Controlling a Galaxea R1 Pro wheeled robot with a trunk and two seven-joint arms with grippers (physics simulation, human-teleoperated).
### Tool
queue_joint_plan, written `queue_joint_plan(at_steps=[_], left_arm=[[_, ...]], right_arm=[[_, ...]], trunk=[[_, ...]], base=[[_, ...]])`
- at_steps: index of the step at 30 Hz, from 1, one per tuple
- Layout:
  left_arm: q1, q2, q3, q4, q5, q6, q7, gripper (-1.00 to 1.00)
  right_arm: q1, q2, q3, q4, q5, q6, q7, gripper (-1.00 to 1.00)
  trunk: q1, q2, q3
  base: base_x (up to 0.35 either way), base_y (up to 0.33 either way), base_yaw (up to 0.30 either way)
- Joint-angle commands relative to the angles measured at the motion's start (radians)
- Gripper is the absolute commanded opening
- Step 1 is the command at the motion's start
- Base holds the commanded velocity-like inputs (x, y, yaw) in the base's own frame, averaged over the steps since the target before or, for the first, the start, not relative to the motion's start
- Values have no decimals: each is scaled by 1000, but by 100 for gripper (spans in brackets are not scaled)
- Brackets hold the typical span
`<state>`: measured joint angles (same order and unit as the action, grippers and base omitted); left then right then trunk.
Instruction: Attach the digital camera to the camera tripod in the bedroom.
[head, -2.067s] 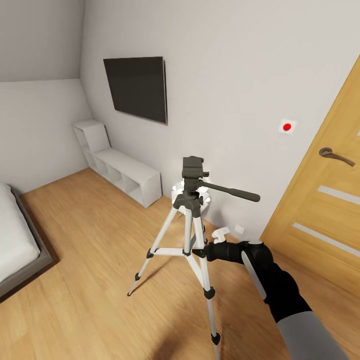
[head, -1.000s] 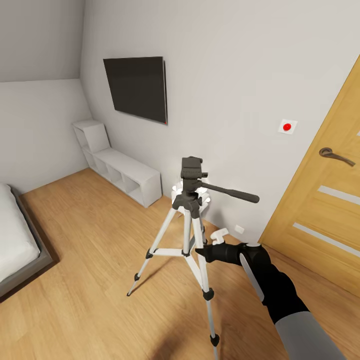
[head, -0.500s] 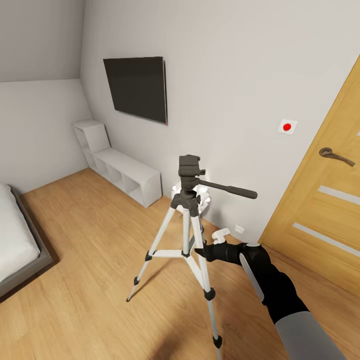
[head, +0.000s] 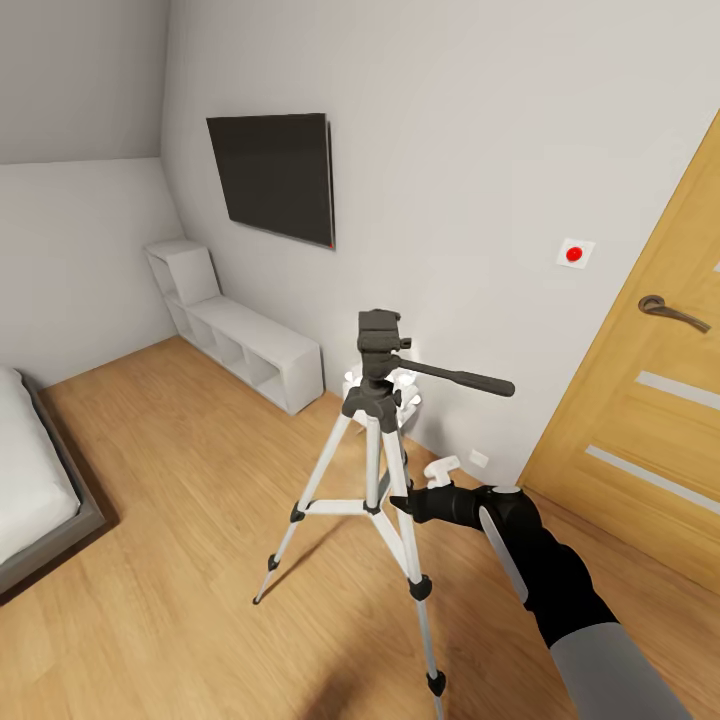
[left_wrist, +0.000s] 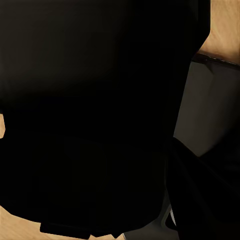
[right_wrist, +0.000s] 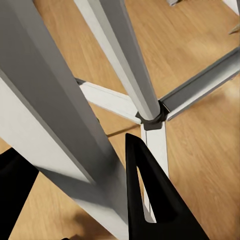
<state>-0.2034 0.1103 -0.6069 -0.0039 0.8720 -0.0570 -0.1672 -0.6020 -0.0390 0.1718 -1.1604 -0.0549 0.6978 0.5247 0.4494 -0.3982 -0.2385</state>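
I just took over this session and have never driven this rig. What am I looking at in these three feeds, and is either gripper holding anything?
The head view looks down from the robot's head into a bedroom. The camera tripod stands on the wood floor, its black pan head empty on top. Behind it are a wall TV, white cube shelves and, to the right, a wooden door.

The black-and-grey arm coming in from the lower right is the robot's right arm. Its right gripper is at one tripod leg. The right wrist view looks along that gripper's fingers: a silver leg passes between the two dark fingers, which sit close around it, so it looks gripped.

The left wrist view is almost all black, with slivers of floor at the edges, so I cannot tell that gripper's state.
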Motion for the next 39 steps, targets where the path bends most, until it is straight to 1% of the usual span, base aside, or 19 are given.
queue_joint_plan(at_steps=[1, 10, 15, 17, 19, 20, 24, 27, 28, 29, 30, 32, 33, 34, 36, 37, 38, 39], left_arm=[[-1, 0, -8, 1, 7, -3, -3, -100], [-1, 0, -8, 0, 6, -5, -4, -100], [-1, 7, -5, -6, 10, -5, -1, -100], [0, 19, -3, -10, 14, -3, 4, -100], [-1, 38, -2, -17, 18, -1, 18, -100], [-2, 57, -1, -30, 23, 1, 41, -100], [-6, 89, 1, -72, 28, 7, 99, -100], [-8, 110, 1, -137, 30, 34, 150, -100], [-10, 119, 1, -176, 30, 59, 170, -100], [-12, 124, 1, -197, 30, 75, 179, -100], [-53, 162, 2, -311, 30, 168, 217, -100], [-80, 183, 2, -360, 30, 206, 236, -100], [-108, 201, 3, -407, 30, 242, 262, -100], [-170, 227, 4, -484, 30, 308, 338, -100], [-207, 234, 4, -515, 30, 337, 385, -100], [-243, 238, 4, -543, 30, 363, 434, -100], [-259, 239, 4, -555, 31, 375, 457, -100], [-288, 242, 4, -579, 31, 396, 497, -100]], right_arm=[[-1, -1, 0, -1, 3, 5, -3, -100], [-1, -1, -1, -1, 5, 3, -4, -100], [-1, -1, 0, -1, 5, 3, -4, -100], [-1, -1, 0, -1, 6, 3, -5, -100], [-1, -1, -1, -1, 6, 3, -5, -100], [-1, -1, -1, -1, 6, 3, -6, -100], [-1, -1, -1, -2, 6, 3, -6, -100], [-1, -1, -2, -2, 6, 3, -6, -100], [-1, -1, -2, -2, 6, 3, -6, -100], [-1, -1, -2, -2, 6, 3, -6, -100], [-1, -1, -3, -2, 6, 3, -6, -100], [-1, -1, -3, -2, 6, 3, -6, -100], [-1, -1, -3, -2, 6, 3, -6, -100], [-1, -1, -3, -2, 6, 3, -6, -100], [-1, -1, -3, -2, 6, 3, -6, -100], [-1, -1, -4, -2, 6, 3, -6, -100], [-1, -1, -4, -2, 6, 3, -6, -100], [-1, -1, -5, -2, 6, 3, -6, -100]], trunk=[[1, -2, -2], [1, -2, -2], [1, -2, -2], [1, -2, -2], [1, -2, -2], [1, -2, -2], [1, -2, -2], [1, -2, -2], [1, -2, -2], [1, -2, -2], [1, -2, -2], [1, -2, -2], [1, -2, -2], [1, -2, -2], [1, -2, -2], [1, -2, -2], [1, -2, -2], [1, -2, -2]], base=[[0, 0, 0], [0, 0, 0], [0, 0, 0], [0, 0, 0], [0, 0, 0], [0, 0, 0], [0, 0, 0], [0, 0, 0], [0, 0, 0], [0, 0, 0], [0, 0, 0], [0, 0, 0], [0, 0, 0], [0, 0, 0], [0, 0, 0], [0, 0, 0], [0, 0, 0], [0, 0, 0]])
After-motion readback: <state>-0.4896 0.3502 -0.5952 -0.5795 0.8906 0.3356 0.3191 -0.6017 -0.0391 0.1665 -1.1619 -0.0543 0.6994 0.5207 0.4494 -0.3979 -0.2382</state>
